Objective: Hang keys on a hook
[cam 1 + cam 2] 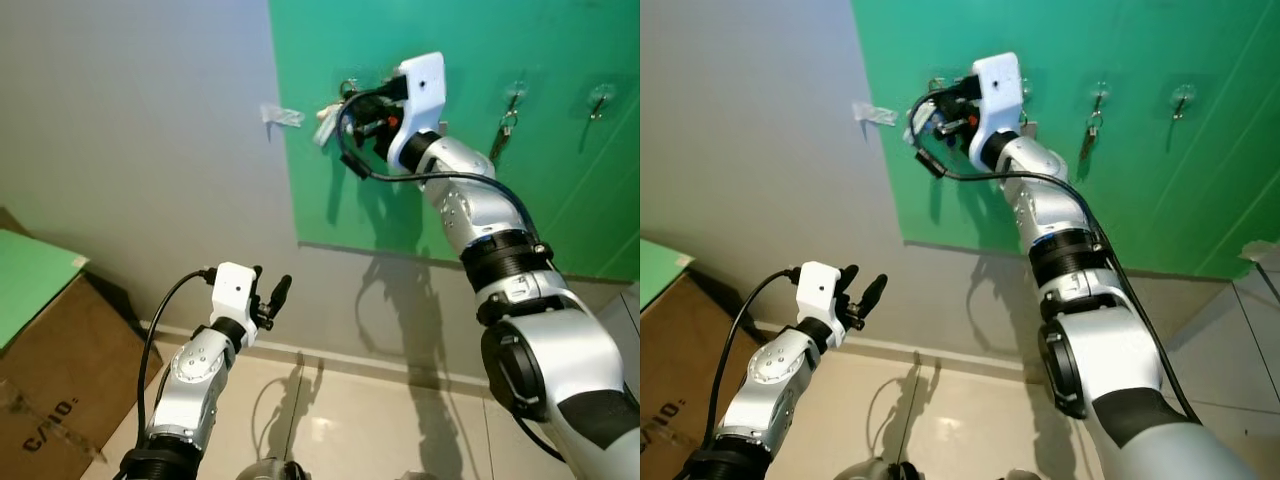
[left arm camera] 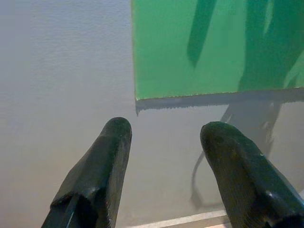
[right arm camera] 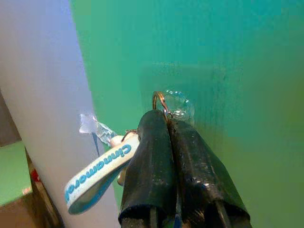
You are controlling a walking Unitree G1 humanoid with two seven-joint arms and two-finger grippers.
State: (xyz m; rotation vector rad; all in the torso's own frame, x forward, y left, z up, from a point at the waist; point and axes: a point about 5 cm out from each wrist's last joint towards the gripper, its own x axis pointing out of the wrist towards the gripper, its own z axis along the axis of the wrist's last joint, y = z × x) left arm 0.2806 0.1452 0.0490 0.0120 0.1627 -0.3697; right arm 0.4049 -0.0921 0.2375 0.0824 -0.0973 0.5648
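My right gripper (image 3: 167, 118) is raised against the green wall panel (image 1: 600, 200) and is shut on the key bunch. The metal key ring (image 3: 159, 99) sticks out just past its fingertips, right by a clear hook (image 3: 179, 107) stuck to the panel. I cannot tell whether the ring is over the hook. A white and blue strap (image 3: 97, 175) of the bunch hangs below the fingers, pale beside the gripper (image 1: 352, 100) in the left eye view. My left gripper (image 1: 270, 285) is held low in front of the grey wall, open and holding nothing (image 2: 164, 130).
Two more clear hooks (image 1: 515, 92) (image 1: 600, 98) sit further right on the panel, the nearer one with a key (image 1: 503, 125) hanging. A clear plastic piece (image 1: 280, 115) is stuck on the grey wall. A cardboard box (image 1: 40, 380) stands at the lower left on the tiled floor.
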